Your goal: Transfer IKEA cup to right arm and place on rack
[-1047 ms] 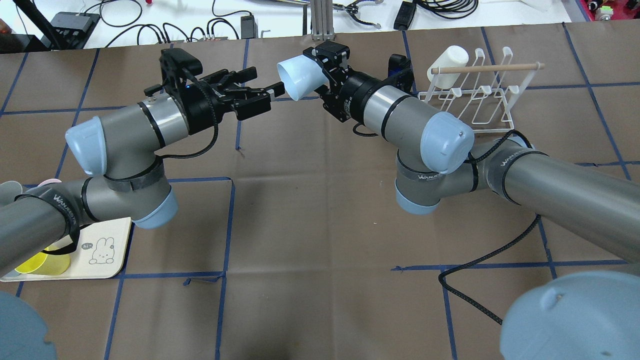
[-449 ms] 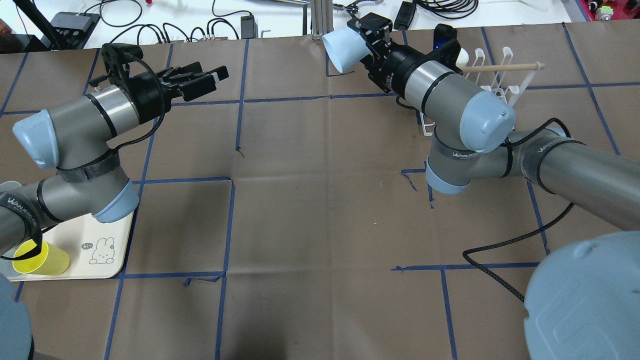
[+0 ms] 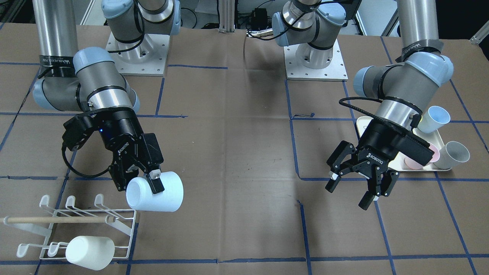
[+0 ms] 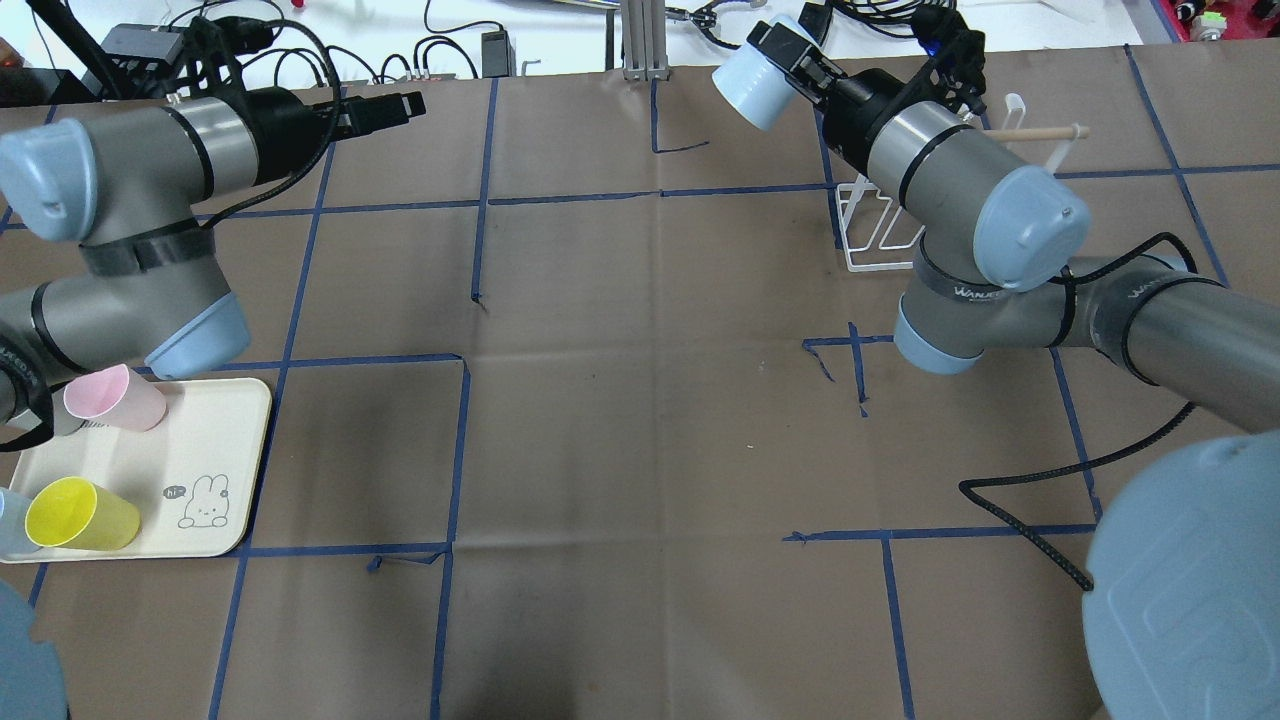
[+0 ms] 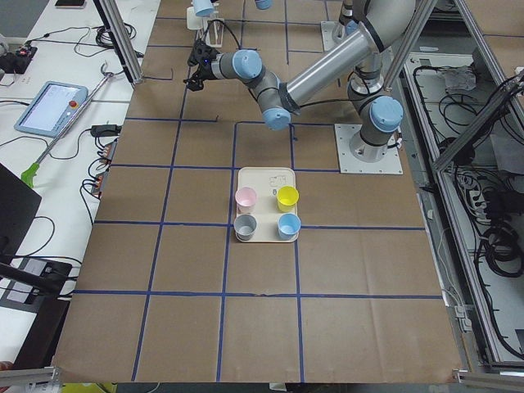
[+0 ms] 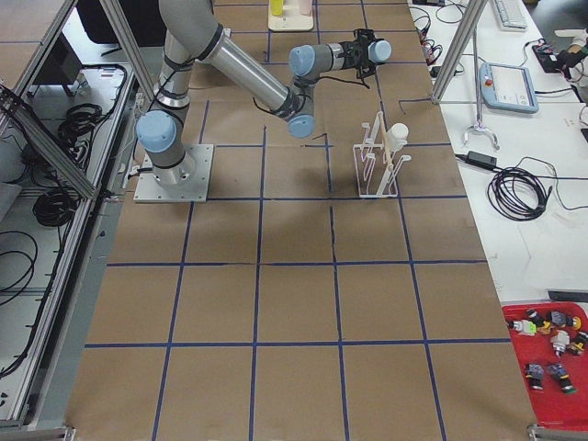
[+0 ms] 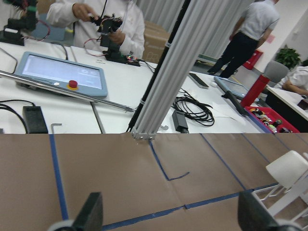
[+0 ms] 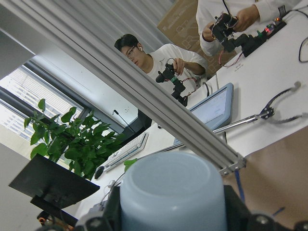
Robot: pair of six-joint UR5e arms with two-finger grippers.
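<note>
My right gripper (image 3: pixel 138 186) is shut on a pale blue IKEA cup (image 3: pixel 154 196) and holds it on its side in the air, just beside the near corner of the white wire rack (image 3: pixel 76 221). In the overhead view the cup (image 4: pixel 757 85) sits at the far edge, left of the rack (image 4: pixel 880 225), held by the right gripper (image 4: pixel 787 68). The right wrist view shows the cup's base (image 8: pixel 173 192) between the fingers. My left gripper (image 3: pixel 349 193) is open and empty, far from the cup, and it also shows in the overhead view (image 4: pixel 385 108).
A white cup (image 3: pixel 89 252) lies on the rack below its wooden dowel (image 3: pixel 57 220). A cream rabbit tray (image 4: pixel 210 440) at the left holds pink (image 4: pixel 115 398), yellow (image 4: pixel 80 513) and other cups. Cables, a metal post (image 4: pixel 640 40) and operators sit past the far edge.
The right arm has carried the blue cup right and further back, towards the rack. The left arm has drawn away to the left, its gripper still open and empty.
</note>
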